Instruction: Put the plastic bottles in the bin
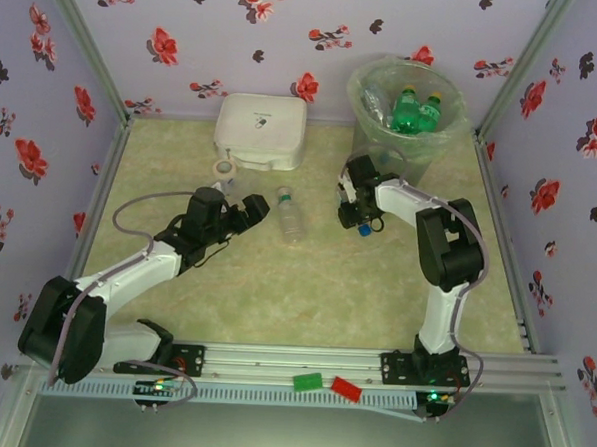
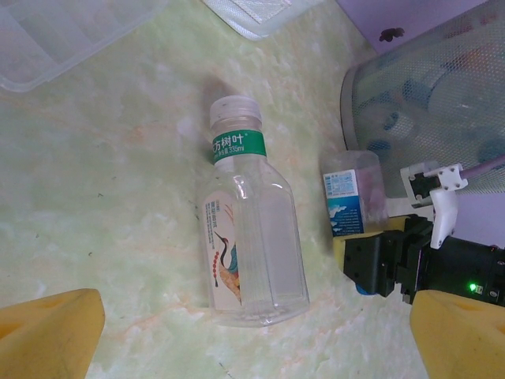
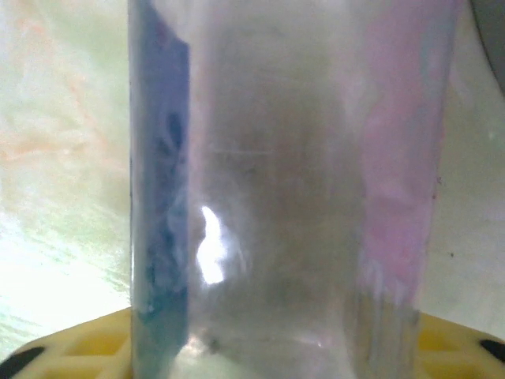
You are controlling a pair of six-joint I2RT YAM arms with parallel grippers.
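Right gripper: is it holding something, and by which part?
The right gripper appears closed on the clear blue-labelled bottle, fingers on both sides of its body, near the blue cap. The left gripper, open, holds nothing.

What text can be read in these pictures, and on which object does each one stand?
"方树叶": green band on the clear bottle; the start may be cut off.
"335ml": same band, faint.
Blue label on the small bottle: too small to read.

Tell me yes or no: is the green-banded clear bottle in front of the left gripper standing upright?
No, the clear bottle lies flat on its side on the table.
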